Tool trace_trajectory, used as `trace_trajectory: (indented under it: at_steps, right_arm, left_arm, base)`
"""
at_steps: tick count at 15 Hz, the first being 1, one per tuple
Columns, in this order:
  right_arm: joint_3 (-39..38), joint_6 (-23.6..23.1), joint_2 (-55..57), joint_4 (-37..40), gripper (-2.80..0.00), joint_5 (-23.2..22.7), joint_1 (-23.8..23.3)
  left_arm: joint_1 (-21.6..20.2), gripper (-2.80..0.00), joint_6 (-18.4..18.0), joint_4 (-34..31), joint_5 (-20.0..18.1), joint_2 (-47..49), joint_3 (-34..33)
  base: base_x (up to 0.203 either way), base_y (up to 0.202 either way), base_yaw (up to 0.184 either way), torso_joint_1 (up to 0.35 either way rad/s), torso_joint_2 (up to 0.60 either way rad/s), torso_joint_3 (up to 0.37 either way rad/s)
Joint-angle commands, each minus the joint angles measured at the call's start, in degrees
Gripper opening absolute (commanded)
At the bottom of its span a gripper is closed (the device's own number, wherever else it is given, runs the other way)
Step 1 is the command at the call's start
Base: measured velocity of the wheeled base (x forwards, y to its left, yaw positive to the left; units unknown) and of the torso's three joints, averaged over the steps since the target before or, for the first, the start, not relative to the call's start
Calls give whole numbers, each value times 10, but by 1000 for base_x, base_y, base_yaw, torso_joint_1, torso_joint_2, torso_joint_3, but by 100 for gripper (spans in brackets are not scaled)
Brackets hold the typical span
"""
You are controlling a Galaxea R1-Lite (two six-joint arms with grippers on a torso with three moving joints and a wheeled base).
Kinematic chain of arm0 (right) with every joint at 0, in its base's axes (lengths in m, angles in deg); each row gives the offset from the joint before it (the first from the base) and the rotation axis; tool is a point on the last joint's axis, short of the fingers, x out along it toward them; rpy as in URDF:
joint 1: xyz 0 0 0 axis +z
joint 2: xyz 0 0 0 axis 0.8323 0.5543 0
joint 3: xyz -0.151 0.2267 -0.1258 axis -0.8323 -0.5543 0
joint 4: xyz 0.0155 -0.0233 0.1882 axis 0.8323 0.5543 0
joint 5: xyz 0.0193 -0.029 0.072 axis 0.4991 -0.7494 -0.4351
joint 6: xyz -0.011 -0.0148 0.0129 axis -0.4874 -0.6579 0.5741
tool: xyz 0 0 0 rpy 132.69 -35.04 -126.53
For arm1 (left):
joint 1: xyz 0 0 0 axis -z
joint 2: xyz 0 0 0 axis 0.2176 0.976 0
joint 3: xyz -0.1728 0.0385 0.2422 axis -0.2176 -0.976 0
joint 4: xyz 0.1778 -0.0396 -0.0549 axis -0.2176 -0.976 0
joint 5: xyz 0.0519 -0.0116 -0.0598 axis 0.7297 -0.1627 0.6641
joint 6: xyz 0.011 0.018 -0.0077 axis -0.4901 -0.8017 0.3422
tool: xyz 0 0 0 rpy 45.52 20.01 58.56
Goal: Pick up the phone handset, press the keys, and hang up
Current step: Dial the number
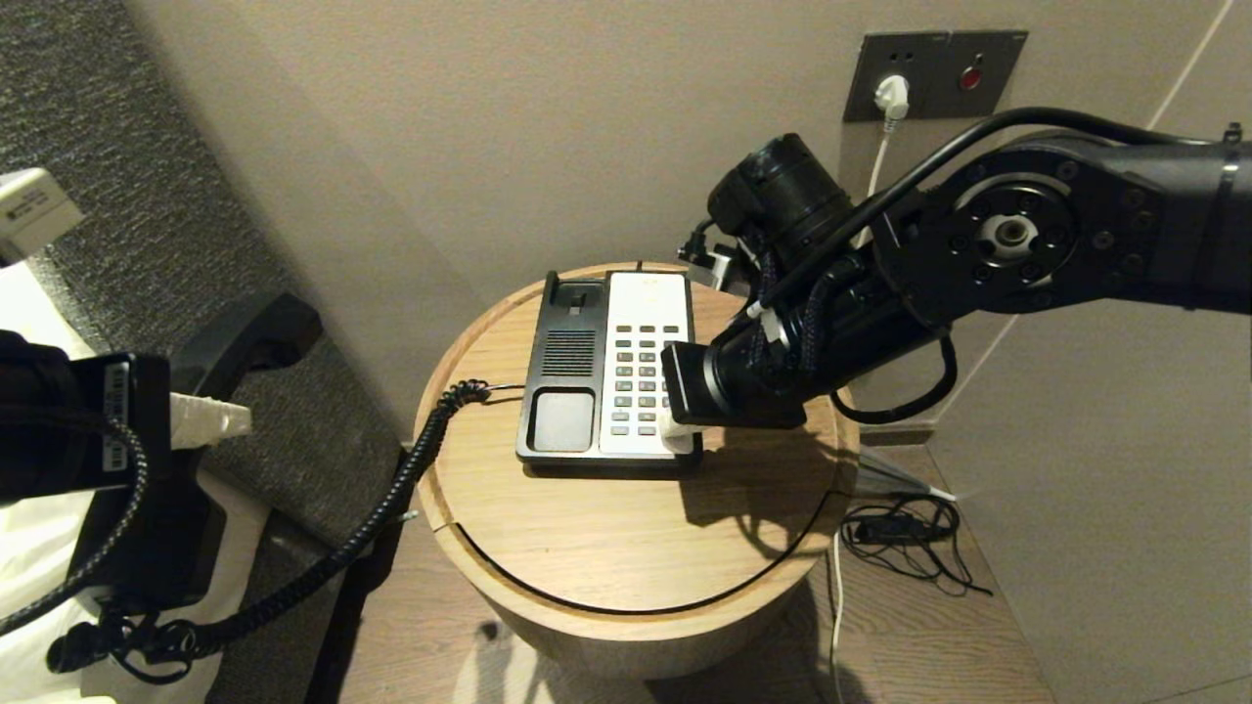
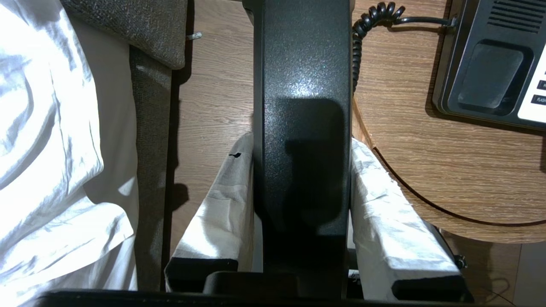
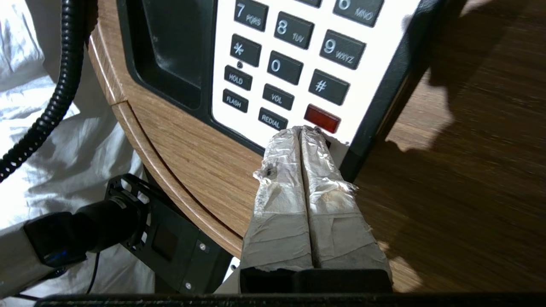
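**Handset lifted, key pressing in hand, hang-up left**

Your left gripper [image 2: 300, 204] clamps the handset [image 2: 300, 85] off to the side of the phone base [image 1: 606, 376], cradle vacant. Your right gripper [image 3: 302, 132], fingers pressed together, has its tips at the keypad's [image 3: 294, 55] edge just below the red button [image 3: 322, 118]. Hanging up looks like what's left.

Round wooden table [image 1: 626, 548], wall socket [image 1: 934, 73], bedsheet [image 2: 47, 149].

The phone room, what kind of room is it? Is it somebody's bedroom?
Probably a hotel bedroom. A desk phone with HOLD and FLASH keys sits on a round wooden bedside table, white bed sheets lie beside it, and a wall socket panel is above.
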Motion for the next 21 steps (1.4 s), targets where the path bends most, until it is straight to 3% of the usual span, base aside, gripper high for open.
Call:
trace_trajectory:
  at_steps: [1,17,21]
  right_arm:
    - [-7,0,2,2,-280,0,-1]
    - [-19,2,-58,5,-280,2,1]
    - [-52,28,-156,15,-280,4,-19]
  left_arm:
    - [0,-280,2,-3,1,1,0]
    - [1,-280,13,-3,-8,-3,-2]
    - [12,-280,1,25,-14,22,2]
  base:
    - [0,0,0,0,0,0]
    - [0,0,0,0,0,0]
    - [0,0,0,0,0,0]
